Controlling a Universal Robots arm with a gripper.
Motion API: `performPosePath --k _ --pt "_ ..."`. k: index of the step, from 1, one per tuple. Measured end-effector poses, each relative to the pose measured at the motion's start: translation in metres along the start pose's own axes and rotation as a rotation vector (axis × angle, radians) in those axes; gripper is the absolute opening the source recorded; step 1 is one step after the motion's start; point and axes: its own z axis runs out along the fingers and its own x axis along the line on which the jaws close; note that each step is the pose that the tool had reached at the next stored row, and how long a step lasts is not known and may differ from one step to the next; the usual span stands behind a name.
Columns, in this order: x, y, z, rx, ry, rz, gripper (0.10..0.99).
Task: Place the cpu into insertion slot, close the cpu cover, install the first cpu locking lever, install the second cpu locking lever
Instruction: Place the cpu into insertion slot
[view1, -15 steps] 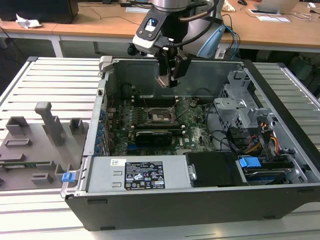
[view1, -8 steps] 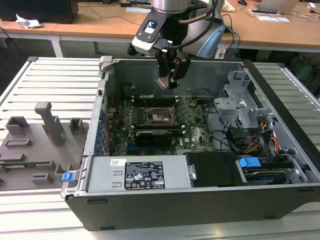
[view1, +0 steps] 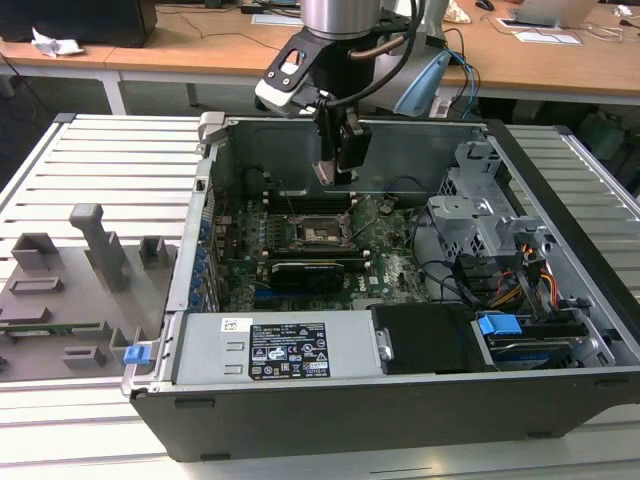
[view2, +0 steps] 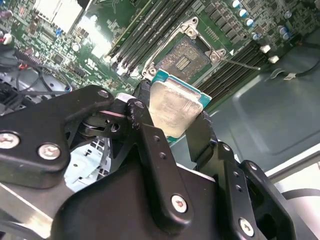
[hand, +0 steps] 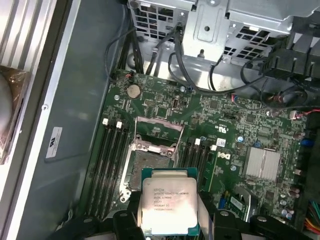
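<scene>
CPU (hand: 170, 200) in play! The open computer case (view1: 400, 410) sits on the table (view1: 100, 140), with the green motherboard (hand: 225, 115) spread below me. The insertion slot (hand: 150, 167) lies bare, and the CPU cover (hand: 157, 131) is flipped up beside it. My claw (view1: 338, 172) is clenched on the CPU's edges, holding it above the board near the slot, not yet seated. Danger, I reckon: come down tilted or off-square and the chip catches the rim, bends contacts, or slips from this thin edge grip.

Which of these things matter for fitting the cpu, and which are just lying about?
Job:
cpu
insertion slot
gripper, jaws shut on the cpu

Just there:
memory slots
graphics card
power supply
grey fixture tray
</scene>
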Motion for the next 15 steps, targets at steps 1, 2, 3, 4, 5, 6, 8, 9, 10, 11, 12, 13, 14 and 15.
performPosePath --k 1,2,3,4,5,6,8,9,10,11,12,13,14,15 --pt "0.0000 0.0000 0.0005 0.000 -0.0007 0.008 0.529" --pt "0.0000 -0.0001 0.0009 0.000 -0.0013 0.016 0.529" --pt "0.0000 -0.0001 0.0014 0.000 -0.0019 0.023 0.529" --pt "0.0000 -0.0002 0.0020 0.000 -0.0030 0.036 0.529" --pt "0.0000 -0.0002 0.0026 0.000 -0.0038 0.046 0.529" --pt "0.0000 -0.0003 0.0031 0.000 -0.0046 0.057 0.529" --pt "-0.0001 -0.0003 0.0039 0.000 -0.0052 0.066 0.529" --pt "-0.0001 -0.0004 0.0046 0.000 -0.0056 0.071 0.529" --pt "-0.0001 -0.0005 0.0054 0.000 -0.0058 0.074 0.529" --pt "-0.0001 -0.0007 0.0065 0.000 -0.0061 0.077 0.529" --pt "-0.0001 -0.0008 0.0074 0.000 -0.0064 0.080 0.529" --pt "-0.0001 -0.0009 0.0082 0.000 -0.0065 0.082 0.529" --pt "-0.0001 -0.0010 0.0090 0.000 -0.0067 0.083 0.529" --pt "-0.0001 -0.0011 0.0097 0.000 -0.0068 0.085 0.529"
